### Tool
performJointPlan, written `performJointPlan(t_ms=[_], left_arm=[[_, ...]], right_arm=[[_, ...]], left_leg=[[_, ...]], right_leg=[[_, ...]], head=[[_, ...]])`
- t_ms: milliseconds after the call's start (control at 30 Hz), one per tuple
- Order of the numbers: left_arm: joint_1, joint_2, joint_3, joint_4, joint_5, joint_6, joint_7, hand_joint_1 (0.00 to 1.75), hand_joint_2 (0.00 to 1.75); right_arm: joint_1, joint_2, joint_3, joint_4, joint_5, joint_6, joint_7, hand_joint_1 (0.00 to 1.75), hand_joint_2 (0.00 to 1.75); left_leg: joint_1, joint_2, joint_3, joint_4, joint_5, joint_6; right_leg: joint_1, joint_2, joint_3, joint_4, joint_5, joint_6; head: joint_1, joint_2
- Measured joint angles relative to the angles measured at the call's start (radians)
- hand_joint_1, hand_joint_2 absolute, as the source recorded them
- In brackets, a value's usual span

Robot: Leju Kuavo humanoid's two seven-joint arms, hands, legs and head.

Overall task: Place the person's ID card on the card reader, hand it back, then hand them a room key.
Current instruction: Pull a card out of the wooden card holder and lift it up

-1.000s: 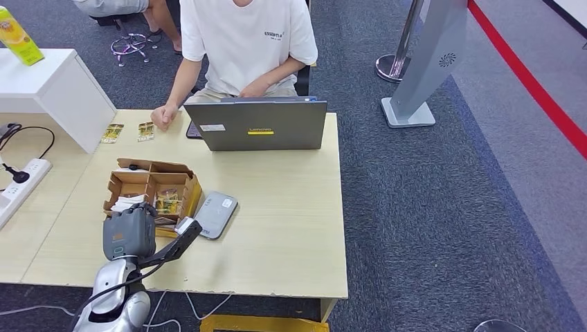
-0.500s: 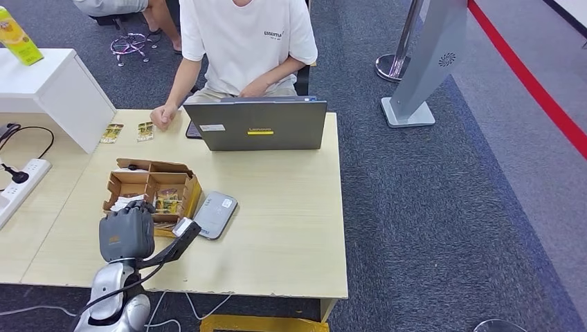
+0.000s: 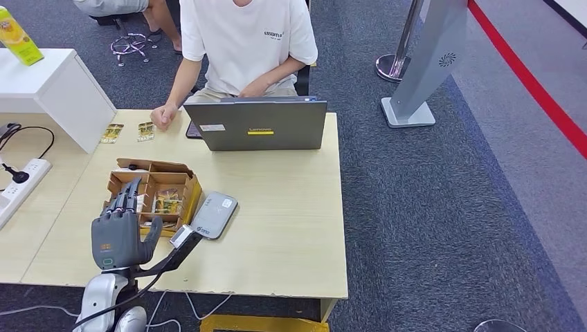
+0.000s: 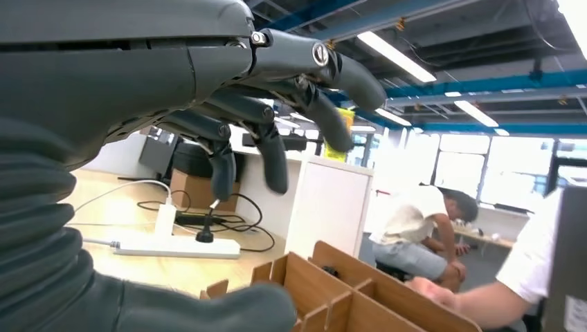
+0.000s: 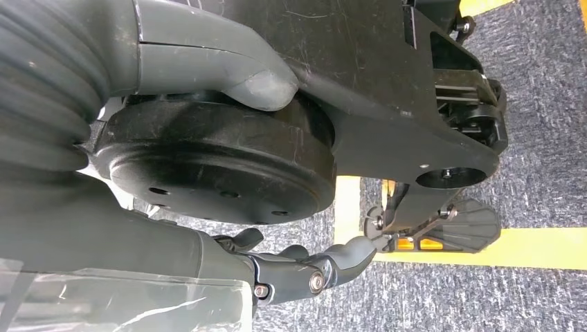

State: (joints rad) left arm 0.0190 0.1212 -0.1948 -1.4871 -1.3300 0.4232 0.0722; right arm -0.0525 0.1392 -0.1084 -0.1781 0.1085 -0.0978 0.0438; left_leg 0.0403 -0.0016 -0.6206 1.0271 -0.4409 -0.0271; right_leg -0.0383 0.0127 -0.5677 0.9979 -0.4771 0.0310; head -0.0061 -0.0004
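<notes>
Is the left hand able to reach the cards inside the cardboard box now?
Probably yes. The left hand hovers open above the near side of the cardboard box, fingers apart and holding nothing. The box has no lid, and nothing lies between the fingers and its compartments.

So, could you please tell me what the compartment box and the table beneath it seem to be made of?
The compartment box looks like thin brown board, cardboard or light plywood, unfinished and matte: the left wrist view shows raw slotted dividers with plain cut edges. The table appears to be laminated particleboard with a pale wood-grain print and a smooth, low-sheen finish; its near edge looks slightly chipped, which suggests laminate rather than solid wood.
</notes>
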Motion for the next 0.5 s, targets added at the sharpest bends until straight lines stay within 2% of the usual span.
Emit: performJointPlan(t_ms=[167,500], left_arm=[[0.011,0.027,-0.025,-0.023,0.019,-0.171,0.064,0.00,1.75],[0.012,0.054,-0.042,-0.019,0.038,-0.231,0.080,0.00,1.75]], right_arm=[[0.000,0.000,-0.015,0.000,0.004,0.006,-0.002,0.00,1.75],[0.000,0.000,-0.027,0.000,0.006,0.007,-0.001,0.00,1.75]], left_leg=[[0.000,0.000,0.000,0.000,0.000,0.000],[0.000,0.000,0.000,0.000,0.000,0.000]], right_leg=[[0.000,0.000,0.000,0.000,0.000,0.000],[0.000,0.000,0.000,0.000,0.000,0.000]], head=[[0.000,0.000],[0.000,0.000]])
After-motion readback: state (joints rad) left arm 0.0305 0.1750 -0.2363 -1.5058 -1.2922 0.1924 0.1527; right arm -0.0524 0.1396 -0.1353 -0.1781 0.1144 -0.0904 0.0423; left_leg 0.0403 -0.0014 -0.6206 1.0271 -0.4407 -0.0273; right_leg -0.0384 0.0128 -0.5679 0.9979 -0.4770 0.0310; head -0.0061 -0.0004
